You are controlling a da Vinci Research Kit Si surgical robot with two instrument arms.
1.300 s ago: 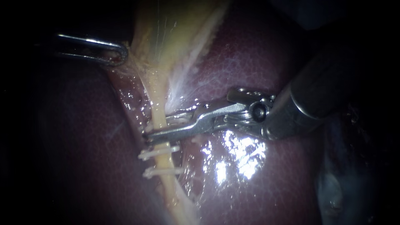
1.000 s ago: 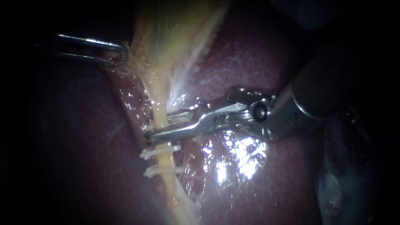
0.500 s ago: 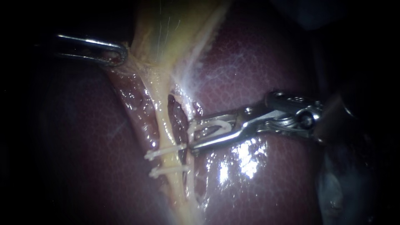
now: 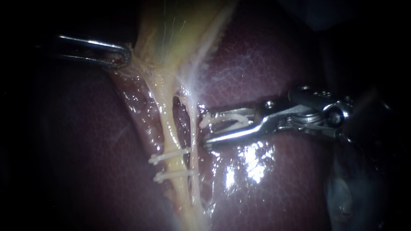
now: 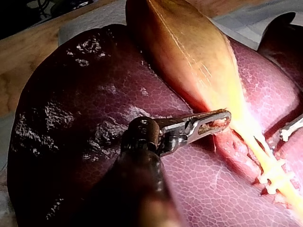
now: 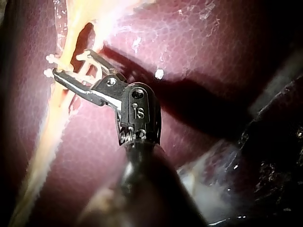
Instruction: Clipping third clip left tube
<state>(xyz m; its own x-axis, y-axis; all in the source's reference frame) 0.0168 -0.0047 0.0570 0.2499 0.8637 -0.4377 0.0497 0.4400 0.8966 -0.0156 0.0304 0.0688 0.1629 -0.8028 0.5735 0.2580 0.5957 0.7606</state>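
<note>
The pale yellow left tube runs down from the gallbladder over the liver. It carries two white clips, one just below the other. A thinner right tube lies beside it. My right instrument stands just right of both tubes. Its jaws are spread and hold a white clip between them, with no tube inside. In the right wrist view the right instrument's tips sit close to the clipped tube. My left instrument is shut on tissue at the gallbladder's edge, as the left wrist view also shows.
Dark red liver surrounds the tubes, with bright wet glare under the right instrument. A dark gap opens between the two tubes. A wooden bench edge shows beyond the liver.
My right instrument has drawn back to the right, off the left tube it was straddling. The white clip is still in its jaws. The tubes have sprung apart. The left instrument holds still.
</note>
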